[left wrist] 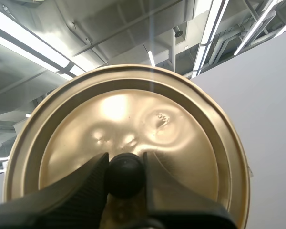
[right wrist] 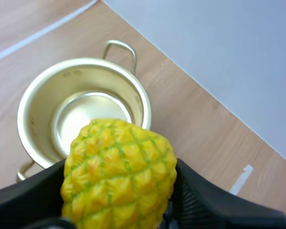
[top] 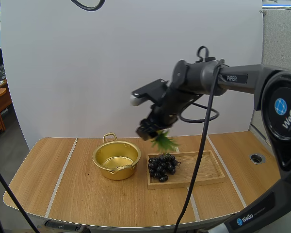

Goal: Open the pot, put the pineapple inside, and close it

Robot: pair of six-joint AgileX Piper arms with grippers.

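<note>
Over the table (top: 82, 194), pineapple (right wrist: 119, 171) sits pinched in right gripper (top: 149, 130).

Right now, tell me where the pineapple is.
In the high view the pineapple hangs in the right hand, above the grapes, just right of the open pot.

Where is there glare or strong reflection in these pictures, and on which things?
Left wrist view: a bright glare patch on the lid, above the knob that the left gripper pinches. Right wrist view: the pot shines pale at its inner base; the pineapple shows no hard glare. High view: a soft highlight inside the pot.
</note>
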